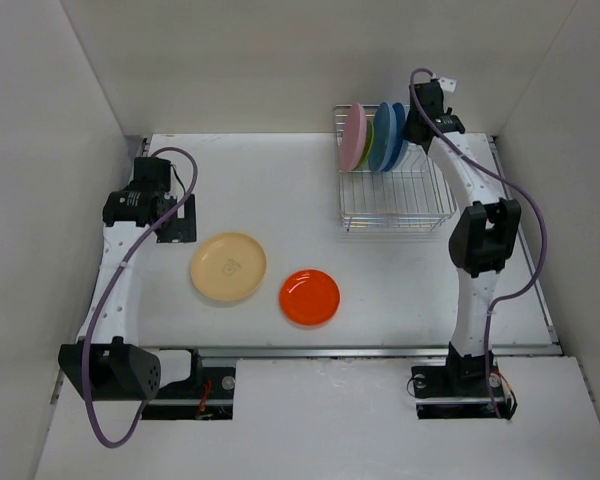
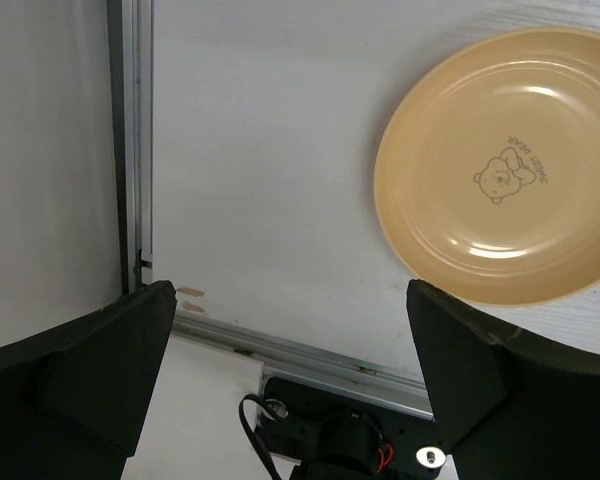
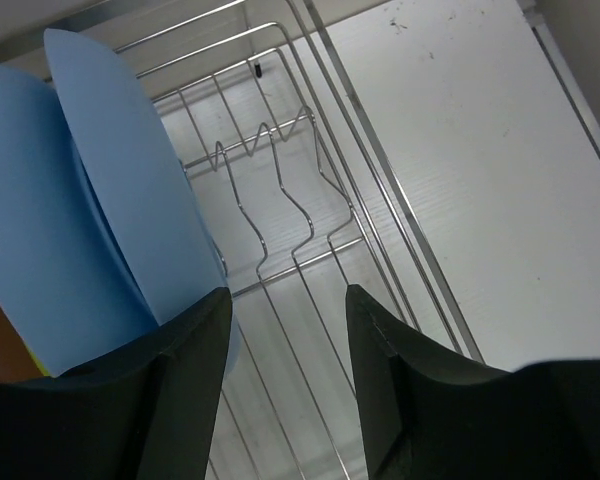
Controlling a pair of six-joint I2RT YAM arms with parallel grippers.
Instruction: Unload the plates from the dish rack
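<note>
Silver wire dish rack (image 1: 395, 205) holds round plastic plates upright at its far end: pink plate (image 1: 353, 138), lime green plate (image 1: 368, 152), two blue plates (image 1: 387, 137). Right gripper (image 3: 287, 330) hangs half-open and empty beside the nearest blue one; left gripper (image 2: 290, 300) gapes wide, empty, near a pale yellow-orange plate (image 1: 228, 266).

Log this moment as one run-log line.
on table: yellow-orange plate, red-orange plate | dish rack: pink plate, blue plates upright | left fingers: open | right fingers: open over rack, beside nearest blue plate
</note>
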